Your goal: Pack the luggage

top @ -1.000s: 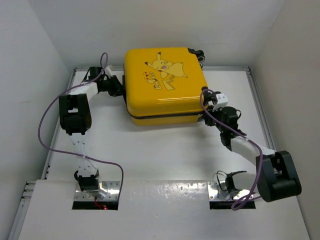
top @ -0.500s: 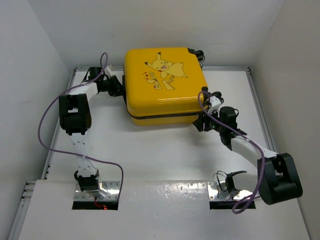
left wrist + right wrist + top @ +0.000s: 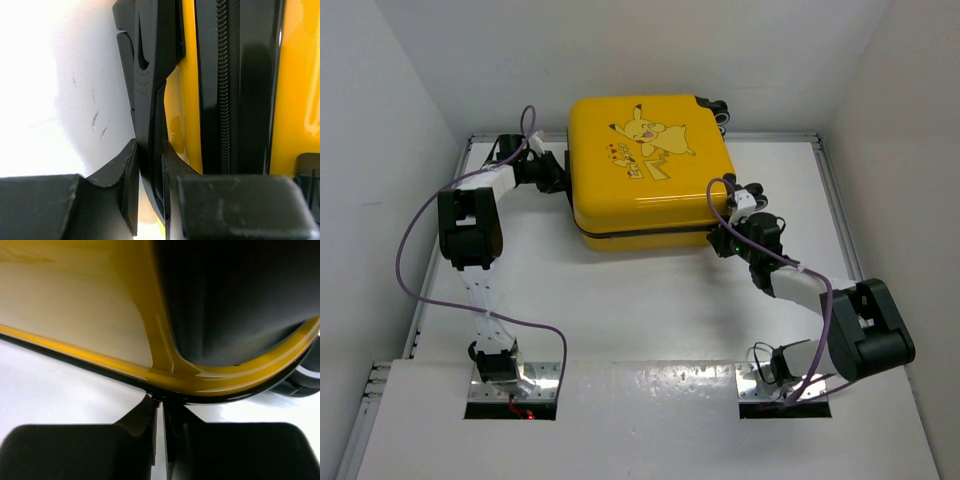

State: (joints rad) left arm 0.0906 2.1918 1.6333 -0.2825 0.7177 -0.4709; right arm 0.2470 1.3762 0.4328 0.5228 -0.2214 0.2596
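The left gripper [image 3: 150, 192] is clamped on a black moulded part that stands on the left side of the luggage [image 3: 650, 165]. One finger presses on each face of that part. A black zip [image 3: 226, 100] runs along the shell just beside it.

The right gripper [image 3: 159, 440] has its fingers together, with only a thin slit between them. The tips touch the black seam at the near right corner of the luggage. Whether anything thin is caught between the tips cannot be seen.

The luggage lies flat on the table [image 3: 620, 310], in its far middle part, with the lid down and the printed yellow shell up. The wheels [image 3: 722, 108] sit at the far right and near right corners. The long axis runs roughly left to right, though from above the outline looks almost square.

The back wall stands just beyond the far long side of the luggage. Each arm carries a purple cable [image 3: 405, 270]. The right arm's cable loops up beside the near right corner of the shell.
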